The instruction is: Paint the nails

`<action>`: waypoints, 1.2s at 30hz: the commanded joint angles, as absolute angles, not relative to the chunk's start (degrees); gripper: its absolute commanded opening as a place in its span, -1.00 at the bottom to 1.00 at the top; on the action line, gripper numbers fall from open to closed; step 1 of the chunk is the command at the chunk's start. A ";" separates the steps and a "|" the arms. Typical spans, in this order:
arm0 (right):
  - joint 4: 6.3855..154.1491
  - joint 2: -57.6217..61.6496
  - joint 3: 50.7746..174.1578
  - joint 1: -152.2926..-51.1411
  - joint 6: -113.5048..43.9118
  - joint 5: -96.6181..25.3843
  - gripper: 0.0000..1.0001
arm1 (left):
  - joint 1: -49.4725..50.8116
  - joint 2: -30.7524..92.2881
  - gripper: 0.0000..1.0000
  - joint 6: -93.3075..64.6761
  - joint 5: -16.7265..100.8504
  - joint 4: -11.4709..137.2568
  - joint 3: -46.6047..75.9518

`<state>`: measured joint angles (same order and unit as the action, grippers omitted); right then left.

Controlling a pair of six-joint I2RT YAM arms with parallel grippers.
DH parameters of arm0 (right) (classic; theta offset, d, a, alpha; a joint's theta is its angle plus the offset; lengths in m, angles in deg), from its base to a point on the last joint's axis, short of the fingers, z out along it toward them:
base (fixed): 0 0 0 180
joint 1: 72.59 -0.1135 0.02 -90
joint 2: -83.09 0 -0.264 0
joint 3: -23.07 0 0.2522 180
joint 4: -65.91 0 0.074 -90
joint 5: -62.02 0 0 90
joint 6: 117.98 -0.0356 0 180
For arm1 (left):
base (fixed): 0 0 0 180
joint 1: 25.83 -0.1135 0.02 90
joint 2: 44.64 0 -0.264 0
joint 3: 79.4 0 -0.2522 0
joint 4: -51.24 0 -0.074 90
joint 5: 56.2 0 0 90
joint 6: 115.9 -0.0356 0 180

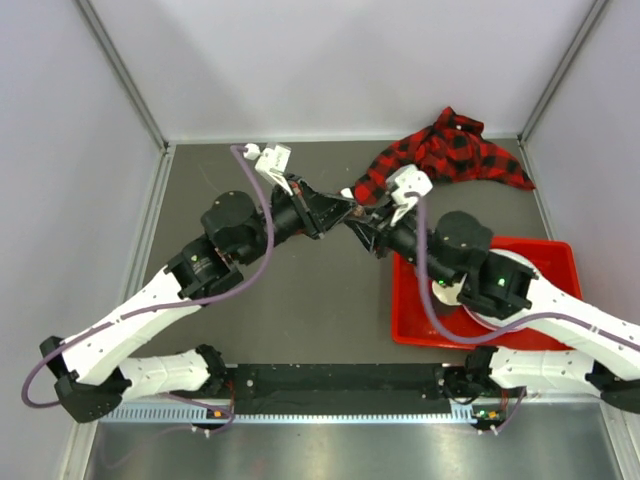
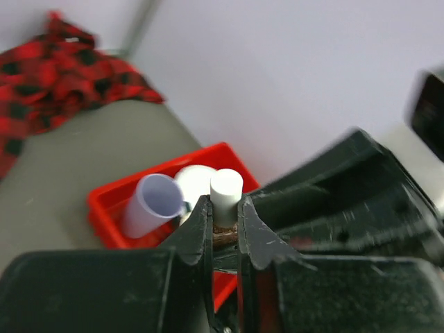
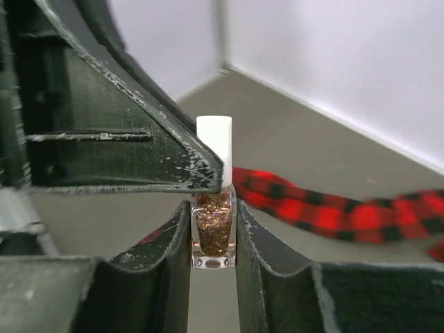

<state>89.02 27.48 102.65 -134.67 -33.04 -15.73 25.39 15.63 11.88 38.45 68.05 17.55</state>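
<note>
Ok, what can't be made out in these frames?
- Nails: in no view; top view, the right arm covers the plaid sleeve's end.
- Bottle body: left wrist view, the left gripper's fingers hide it below the white cap.
- Red tray contents: top view, under the right arm; left wrist view, blurred.

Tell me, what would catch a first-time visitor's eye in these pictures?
Mid-table, the right arm's fingers clamp a tiny bottle of coppery glitter polish, while the left arm's fingers pinch its white cap. Behind them, at the far right corner, lies a crumpled red-and-black plaid sleeve. A bright red tray sits under the right arm.
</note>
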 commanded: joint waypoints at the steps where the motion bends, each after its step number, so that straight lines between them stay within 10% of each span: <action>1: 90.04 23.25 104.59 -139.30 -23.06 7.17 -1.00 | 30.41 19.43 -1.00 12.42 12.29 73.78 12.23; 6: 89.43 24.46 103.46 -138.25 -22.18 -2.99 -1.00 | 30.42 20.93 -0.99 12.34 16.12 74.32 10.03; 7: 89.43 25.08 103.02 -137.55 -23.49 -8.67 -1.00 | 30.42 20.75 -0.49 12.08 17.18 73.88 10.20; 10: 89.17 27.98 100.91 -132.99 -27.52 -21.06 -1.00 | 30.24 17.95 0.22 11.11 21.49 71.33 11.95; 13: 89.59 30.44 98.62 -129.02 -31.05 -33.02 -1.00 | 30.16 13.56 0.53 10.23 26.23 67.91 15.81; 20: 91.89 33.87 98.88 -128.05 -33.78 -45.80 -1.00 | 29.10 7.22 0.60 12.25 37.65 65.88 18.99; 25: 88.82 34.93 99.84 -126.29 -39.66 -57.32 -1.00 | 29.01 6.86 0.29 12.16 47.04 61.76 20.22; 36: 85.21 35.98 101.26 -126.12 -46.88 -61.12 -1.00 | 29.01 11.79 0.65 17.34 66.05 49.80 21.97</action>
